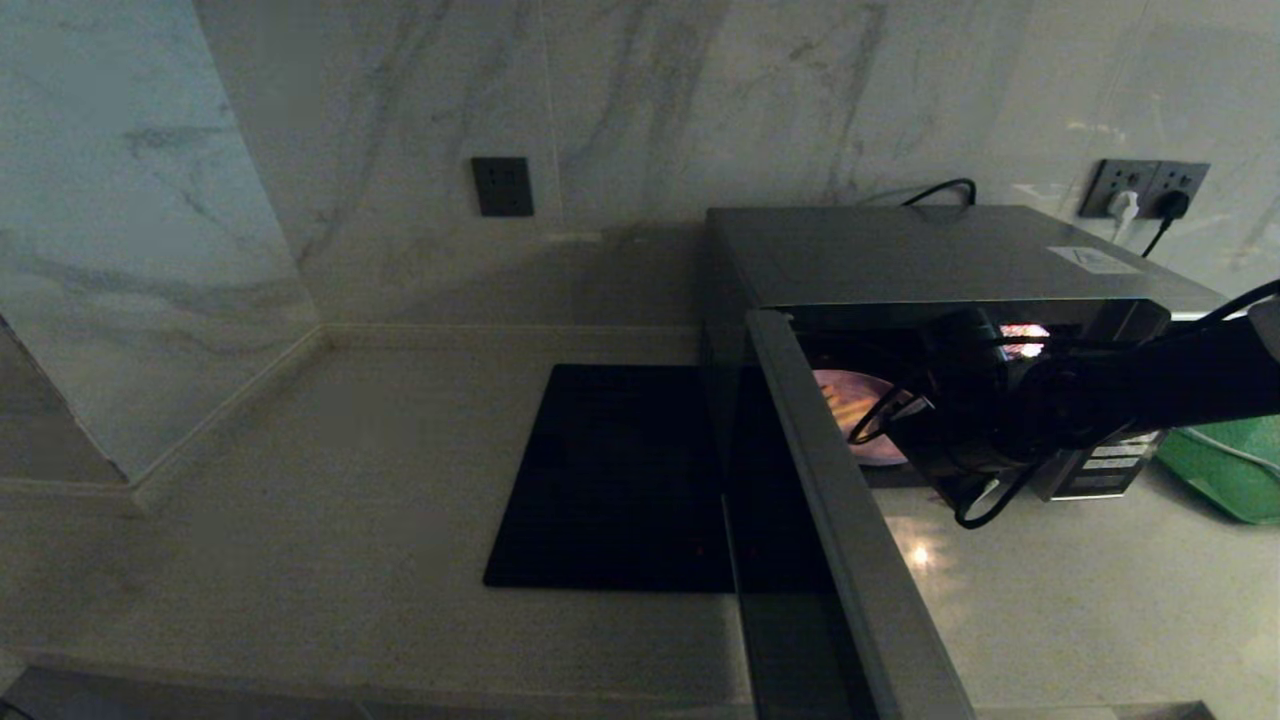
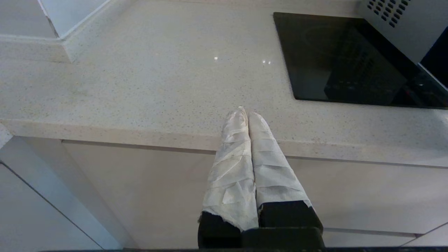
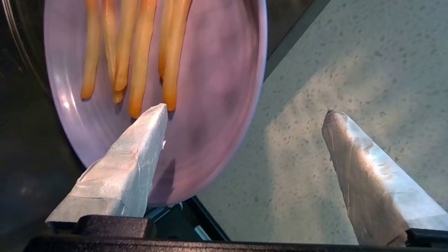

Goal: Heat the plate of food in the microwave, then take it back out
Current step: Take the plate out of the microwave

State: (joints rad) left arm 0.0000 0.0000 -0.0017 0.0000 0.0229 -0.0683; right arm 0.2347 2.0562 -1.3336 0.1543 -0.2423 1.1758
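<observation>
Listing by size, catalogue order:

- Wall point(image 1: 700, 100): marble-veined, with a dark switch plate point(image 1: 502, 186) and a double socket point(image 1: 1145, 188), both plugs in
- Counter point(image 1: 300, 480): pale speckled stone, running along the wall into a corner on the left
- Microwave point(image 1: 930, 255): grey box at the back right of the counter, door point(image 1: 850, 520) swung out toward the robot, cavity lit
- Mat point(image 1: 610, 480): flat black square just left of the microwave
- Tray point(image 1: 1225, 470): green, at the right edge, beyond the microwave
- Right gripper point(image 3: 245, 115): at the cavity mouth, taped fingers point(image 3: 133, 154) spread wide, holding nothing
- Plate point(image 3: 217, 87): lilac, inside the microwave near the opening, its near rim lying between the spread fingers, one fingertip over the plate, the other over bare counter. Judged: a rim grasp needs the jaws turned to pinch across that edge
- Sticks point(image 3: 140, 52): golden, side by side, long axes roughly along the gripper's reach
- Left gripper point(image 2: 247, 115): parked off the counter's front edge, fingers pressed together, empty; far from the plate
</observation>
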